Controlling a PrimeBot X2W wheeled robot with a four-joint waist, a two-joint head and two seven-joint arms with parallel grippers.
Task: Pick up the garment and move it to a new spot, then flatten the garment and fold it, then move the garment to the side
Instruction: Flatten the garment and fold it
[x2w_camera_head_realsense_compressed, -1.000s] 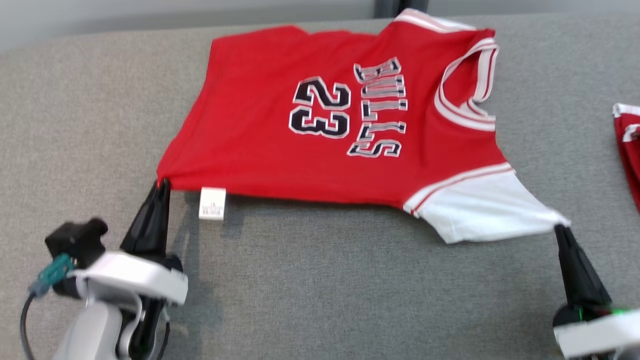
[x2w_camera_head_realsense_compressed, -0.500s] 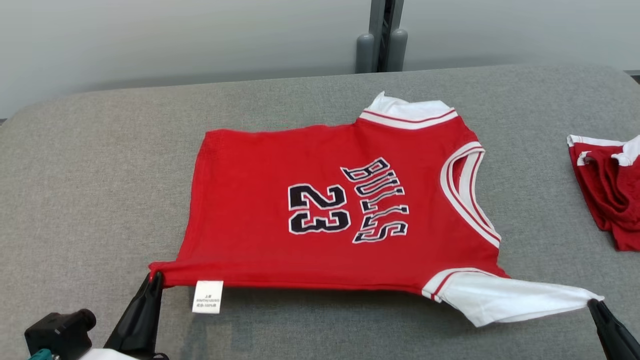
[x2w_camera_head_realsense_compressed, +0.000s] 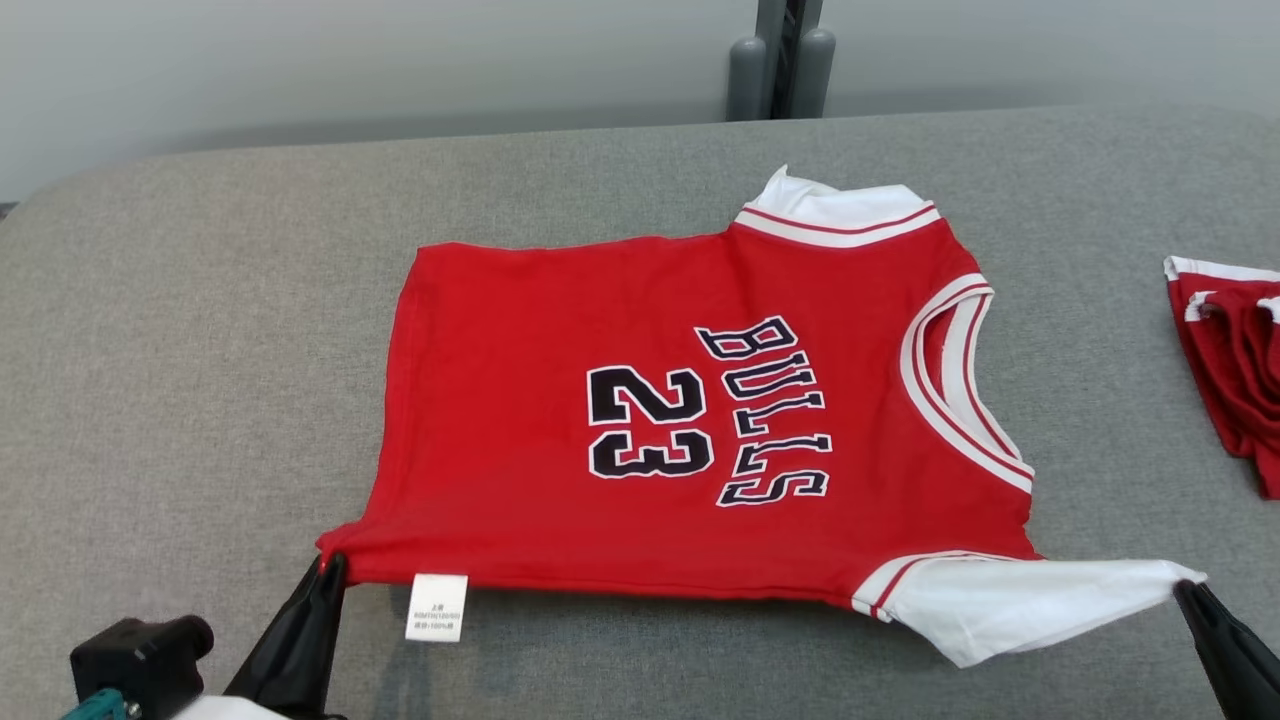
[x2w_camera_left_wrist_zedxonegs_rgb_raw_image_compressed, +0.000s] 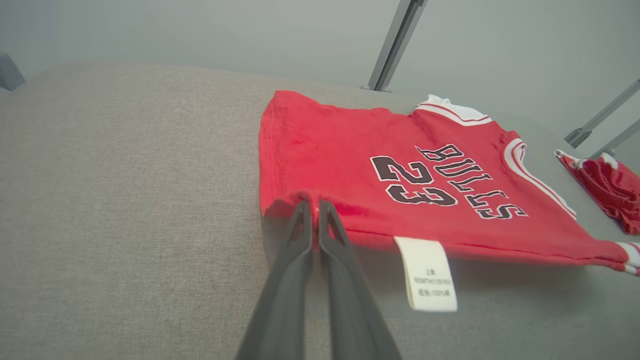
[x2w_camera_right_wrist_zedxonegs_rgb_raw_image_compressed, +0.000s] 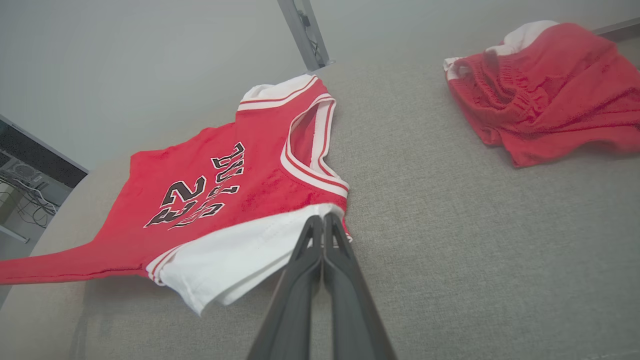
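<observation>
cut off: the bottom edge of the head view cuts off both arms, leaving the dark fingers; its right edge cuts a second red garment, bunched well apart from the jersey.
hard to make out: the print on the white care label is too small to read.
place: the jersey is spread on the grey padded surface, about mid-width; its far side lies flat, and its near edge is raised a little with shadow under it.
long axis: runs left to right across the head view, hem toward the robot's left, collar and white sleeves toward its right.
facing: the "23" and "bulls" print faces up, letter tops toward the collar.
left gripper: fingers pressed together, pinching the near hem corner of the red cloth, just beside the hanging label.
right gripper: fingers pressed together on the tip of the near white sleeve, which is drawn out to a point.
</observation>
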